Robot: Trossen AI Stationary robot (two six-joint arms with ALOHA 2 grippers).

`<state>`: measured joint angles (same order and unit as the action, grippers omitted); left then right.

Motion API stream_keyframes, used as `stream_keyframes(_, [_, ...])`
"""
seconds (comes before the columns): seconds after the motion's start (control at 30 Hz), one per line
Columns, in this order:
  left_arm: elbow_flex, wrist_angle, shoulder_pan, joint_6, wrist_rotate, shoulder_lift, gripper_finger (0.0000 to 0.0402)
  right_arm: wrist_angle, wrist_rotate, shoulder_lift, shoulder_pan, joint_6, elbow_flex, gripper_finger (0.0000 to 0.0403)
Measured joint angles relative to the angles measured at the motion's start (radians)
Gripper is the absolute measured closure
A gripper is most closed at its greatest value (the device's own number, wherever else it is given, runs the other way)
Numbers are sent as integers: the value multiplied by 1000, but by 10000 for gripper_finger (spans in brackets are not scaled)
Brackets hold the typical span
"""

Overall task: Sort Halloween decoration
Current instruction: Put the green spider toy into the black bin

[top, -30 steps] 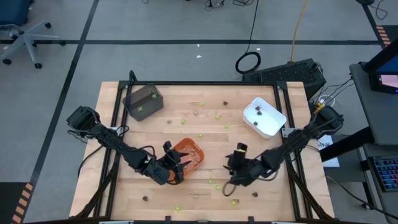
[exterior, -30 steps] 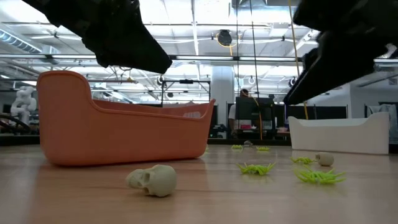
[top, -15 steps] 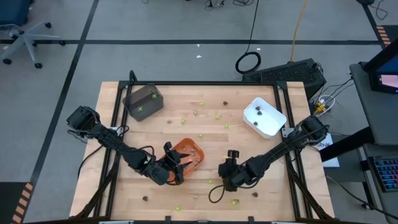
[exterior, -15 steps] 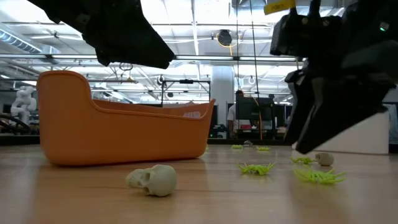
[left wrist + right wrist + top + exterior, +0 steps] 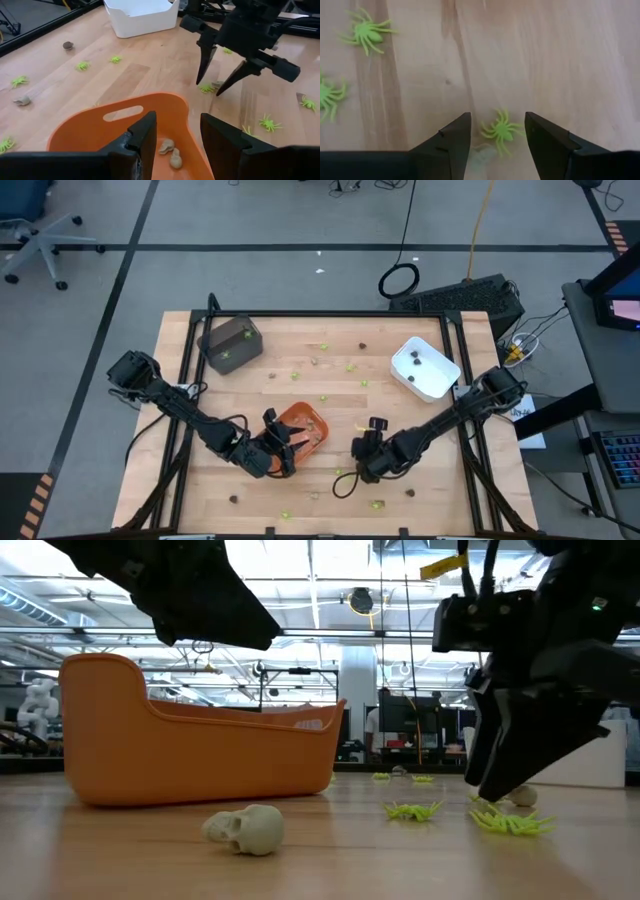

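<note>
Right gripper [image 5: 495, 131] spread, straddling lime-green spider [image 5: 501, 131] near tabletop's middle; light, floppy-legged, probably best pinched at body. Left gripper [image 5: 176, 131] spread above orange tray [image 5: 80, 131].

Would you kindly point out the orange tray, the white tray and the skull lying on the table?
orange tray [image 5: 190, 755], low view, middle of its side wall.
white tray [image 5: 434, 384], high view, its rim nearest the table's middle.
skull [image 5: 247, 828], low view, centre of the cranium.

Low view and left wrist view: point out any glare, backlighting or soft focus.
Low view: bright ceiling lights silhouette both arms; the skull sits slightly soft. Left wrist view: light sheen on the table near its far edge; left gripper fingers blurred.
</note>
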<state>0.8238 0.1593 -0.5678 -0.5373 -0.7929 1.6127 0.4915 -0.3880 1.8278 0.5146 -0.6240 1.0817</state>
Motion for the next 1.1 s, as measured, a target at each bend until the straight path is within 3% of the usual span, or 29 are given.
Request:
stream_keyframes(0.17, [0,0,0,1,0,0,250,0,43,0,-17,-3,0,264])
stream_keyframes(0.5, [0,-11,-3,3,10,0,250,-2,53,3,-23,101,0,396])
stream_keyframes(0.83, [0,-9,-4,27,32,0,250,-34,49,-55,-13,238,13,402])
stream_keyframes(1.1, [0,2,-3,29,31,0,250,-253,48,-94,25,380,14,403])
